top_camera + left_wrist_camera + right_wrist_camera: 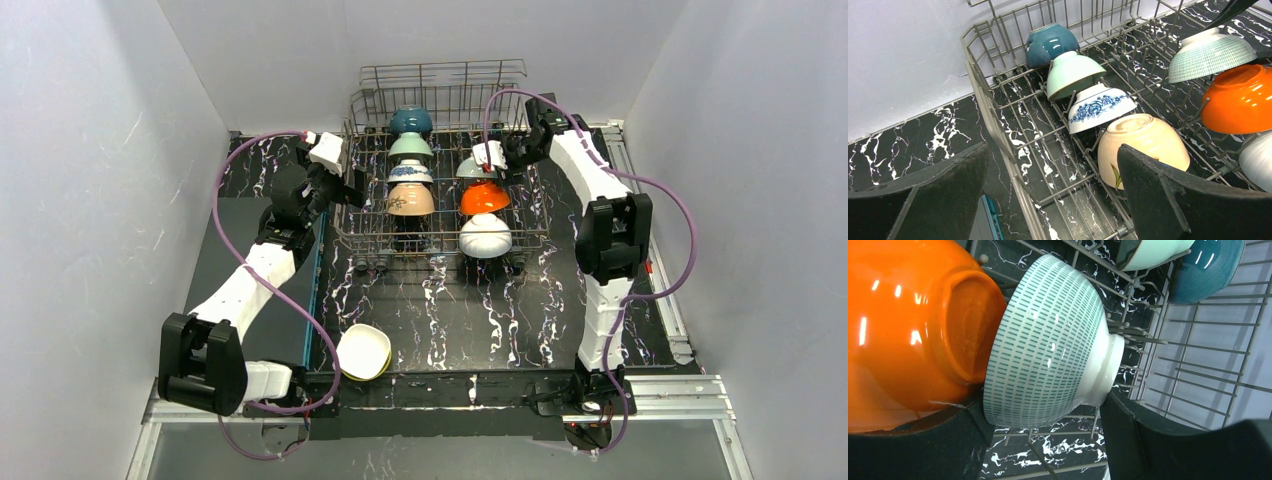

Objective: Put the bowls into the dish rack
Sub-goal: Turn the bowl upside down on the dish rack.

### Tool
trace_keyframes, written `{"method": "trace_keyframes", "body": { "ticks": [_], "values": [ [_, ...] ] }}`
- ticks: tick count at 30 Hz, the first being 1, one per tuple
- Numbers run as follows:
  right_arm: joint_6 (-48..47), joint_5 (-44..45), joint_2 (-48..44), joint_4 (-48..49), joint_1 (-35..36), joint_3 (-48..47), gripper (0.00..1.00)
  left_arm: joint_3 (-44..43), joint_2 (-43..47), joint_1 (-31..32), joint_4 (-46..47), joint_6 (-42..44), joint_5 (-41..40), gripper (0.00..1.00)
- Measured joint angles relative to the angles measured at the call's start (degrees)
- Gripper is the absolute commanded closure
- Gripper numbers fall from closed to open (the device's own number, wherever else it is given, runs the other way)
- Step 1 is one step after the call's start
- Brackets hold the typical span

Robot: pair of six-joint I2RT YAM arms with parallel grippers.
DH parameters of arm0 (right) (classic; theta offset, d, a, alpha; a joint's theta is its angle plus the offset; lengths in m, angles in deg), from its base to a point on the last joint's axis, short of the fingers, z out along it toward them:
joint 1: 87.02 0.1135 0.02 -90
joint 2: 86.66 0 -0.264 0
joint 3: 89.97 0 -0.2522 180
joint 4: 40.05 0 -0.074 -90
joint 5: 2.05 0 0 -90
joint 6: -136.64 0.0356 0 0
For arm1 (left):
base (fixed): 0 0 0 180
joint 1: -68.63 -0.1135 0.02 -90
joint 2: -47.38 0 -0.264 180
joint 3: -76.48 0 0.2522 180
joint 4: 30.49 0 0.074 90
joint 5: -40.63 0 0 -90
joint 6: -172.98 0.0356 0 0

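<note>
The dish rack [437, 100] stands at the back of the table. Its left row holds a teal-blue bowl [410, 120], a mint bowl [410, 146], a blue-patterned white bowl [410, 172] and a tan bowl [410, 200]. On the right are an orange bowl [485, 197] and a white bowl [485, 237]. My right gripper [1043, 410] is shut on a green-dashed white bowl [1048, 340], one finger at its rim and one at its foot, just behind the orange bowl [903, 325]. My left gripper [1052, 150] hangs open and empty over the rack's left rail [980, 85], beside the tan bowl [1143, 140].
A yellow-green bowl with a white inside [363, 351] lies on the black marbled table [450, 320] near the left arm's base. White walls close in the left, right and back. Upright tines [1148, 340] stand behind the held bowl.
</note>
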Motion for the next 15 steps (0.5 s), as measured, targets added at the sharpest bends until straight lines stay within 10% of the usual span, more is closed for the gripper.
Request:
{"method": "trace_keyframes", "body": {
  "ticks": [7,15],
  "values": [
    [0.9,3.2,-1.3,2.5,0.8,2.3,0.22,0.0,0.0,0.0,0.0,-0.1,0.2,0.02],
    [3.2,7.6,-3.2,11.4,1.0,7.5,0.01,0.0,0.0,0.0,0.0,-0.1,0.3,0.02]
  ]
}}
